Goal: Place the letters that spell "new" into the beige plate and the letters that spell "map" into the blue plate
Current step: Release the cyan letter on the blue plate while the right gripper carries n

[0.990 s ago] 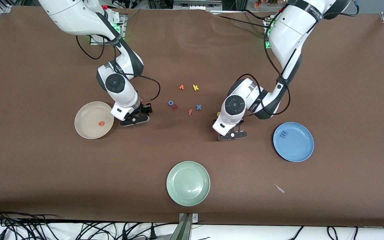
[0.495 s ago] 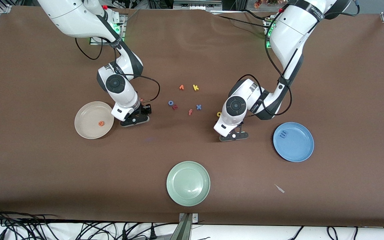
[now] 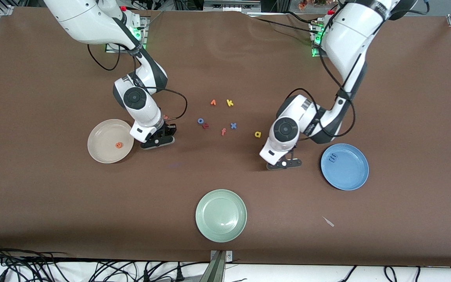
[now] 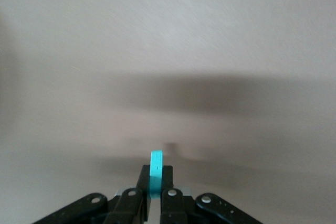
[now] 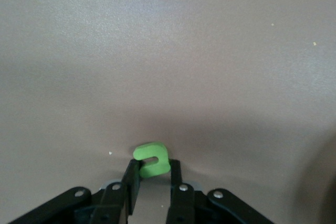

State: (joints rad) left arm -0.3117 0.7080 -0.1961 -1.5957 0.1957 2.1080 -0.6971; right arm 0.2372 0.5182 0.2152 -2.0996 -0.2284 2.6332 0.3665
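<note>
Foam letters are pinched in both grippers: the left gripper [image 4: 153, 203] is clamped on the teal p [image 4: 156, 174], held edge-on over bare table between the yellow a [image 3: 257, 134] and the blue plate [image 3: 356, 178], where the periwinkle m [image 3: 332, 158] already lies. The right gripper [image 5: 152, 187] is closed on the green n [image 5: 151, 161] beside the beige plate [image 3: 98, 154], which holds the orange e [image 3: 119, 145]. Each letter seems to be gripped by its end so it can drop flat into its plate, and the speck at the right wrist may be the w [image 3: 166, 117], though it is too hidden to say.
</note>
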